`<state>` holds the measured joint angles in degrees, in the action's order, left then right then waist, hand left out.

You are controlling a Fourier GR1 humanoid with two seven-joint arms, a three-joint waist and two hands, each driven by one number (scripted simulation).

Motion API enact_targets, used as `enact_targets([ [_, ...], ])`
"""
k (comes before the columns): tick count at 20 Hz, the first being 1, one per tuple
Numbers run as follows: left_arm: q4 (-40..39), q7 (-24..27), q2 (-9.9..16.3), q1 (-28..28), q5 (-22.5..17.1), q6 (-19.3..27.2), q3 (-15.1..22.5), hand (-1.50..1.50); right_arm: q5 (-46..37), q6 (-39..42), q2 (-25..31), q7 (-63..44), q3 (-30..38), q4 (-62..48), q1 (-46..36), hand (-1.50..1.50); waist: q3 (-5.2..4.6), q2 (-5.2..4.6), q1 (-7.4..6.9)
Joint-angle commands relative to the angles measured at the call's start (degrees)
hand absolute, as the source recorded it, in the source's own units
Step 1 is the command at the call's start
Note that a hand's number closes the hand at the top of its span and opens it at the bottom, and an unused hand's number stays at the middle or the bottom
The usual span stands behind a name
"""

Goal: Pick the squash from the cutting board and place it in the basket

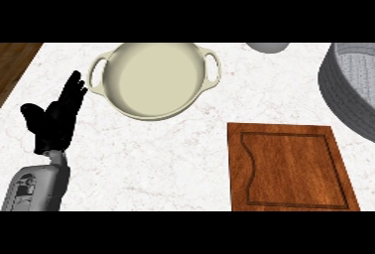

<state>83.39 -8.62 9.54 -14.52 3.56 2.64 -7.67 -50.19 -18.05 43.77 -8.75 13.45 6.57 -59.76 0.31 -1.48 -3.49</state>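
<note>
The wooden cutting board [291, 172] lies at the lower right of the counter, and nothing rests on it. No squash shows anywhere in the view. The grey basket [351, 94] is cut off by the right edge, and only part of its ribbed wall shows. My left hand [55, 116] stands open at the left side with its fingers pointing up, resting beside the pot. My right hand is out of view.
A cream two-handled pot [154, 79] sits at the top middle, nothing inside it. A grey rounded object [267, 46] peeks in at the top edge. Brown wood [15, 62] borders the white marble counter at the upper left.
</note>
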Motion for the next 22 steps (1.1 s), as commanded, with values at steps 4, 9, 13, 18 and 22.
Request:
enact_targets([
  [4, 1.37, 1.05, -1.74, 3.28, 0.31, 0.68, 1.01, 0.0, 9.68, -6.58, 1.08, 0.73, 9.92, 2.87, -0.97, -1.5, -0.08, 0.4, 0.68],
  [9, 3.2, -1.04, 2.13, 3.19, -1.57, -1.26, -2.04, 0.0, 16.15, -5.04, 4.45, 4.88, 16.03, 3.7, 3.01, -1.5, -0.13, 0.97, 2.06],
  [13, 0.0, 0.39, -0.53, 1.94, 0.89, 1.34, -0.19, 0.0, 21.19, -0.93, 7.9, 8.1, 20.51, 4.25, 6.55, -1.5, -0.17, 0.97, 3.06],
  [18, 5.27, -3.06, 0.94, 4.42, -0.75, -0.22, -0.94, 0.0, 25.25, 6.04, 10.62, 13.92, 22.84, 5.77, 14.62, -1.5, -0.23, 1.43, 3.27],
  [22, -0.14, 1.82, 0.59, 3.85, -0.07, 0.0, -1.47, 0.0, 29.48, 10.6, 13.16, 17.81, 25.61, 7.79, 18.11, -1.5, -0.25, 1.28, 3.37],
])
